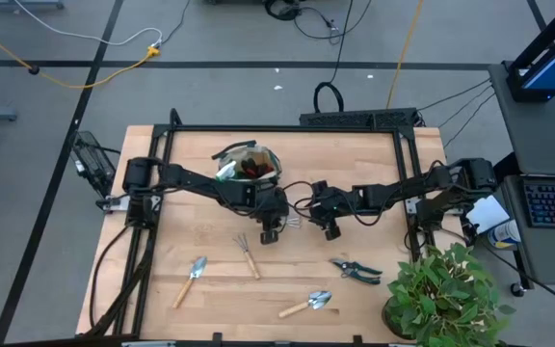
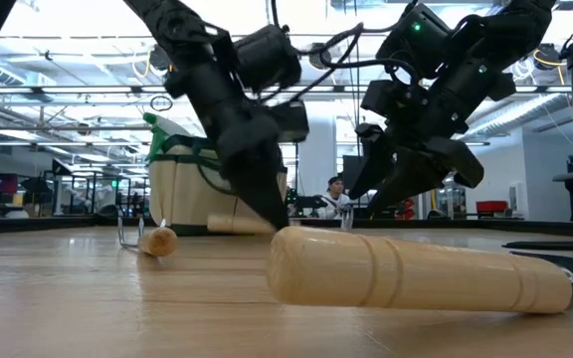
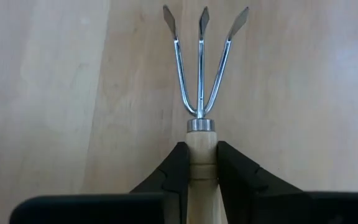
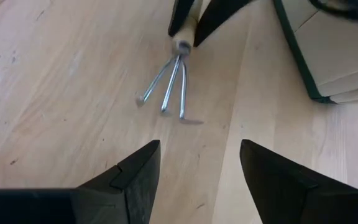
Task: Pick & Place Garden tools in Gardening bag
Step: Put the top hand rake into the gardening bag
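A three-pronged hand fork with a wooden handle [image 3: 201,74] lies at the table's middle, prongs toward the right; it also shows in the right wrist view [image 4: 168,87] and the high view [image 1: 293,222]. My left gripper [image 3: 202,155] [image 1: 273,227] is shut on its handle. My right gripper [image 4: 201,155] [image 1: 329,227] hangs open and empty just right of the prongs. The tan gardening bag with green trim [image 1: 249,164] stands behind them with items inside. My left gripper pinches the fork's wooden handle [image 3: 202,163] between its two fingers [image 3: 174,177], just behind the metal collar. The fingers slant down from the table's left and lie along the handle, with the prongs sticking out past the fingertips. The prong tips [image 4: 182,115] sit at the tabletop.
A small fork [image 1: 247,253], one trowel [image 1: 191,280] and another trowel [image 1: 308,305] lie toward the near edge. Dark pruning shears [image 1: 355,268] lie to the right. A leafy potted plant [image 1: 451,289] stands at the near right corner.
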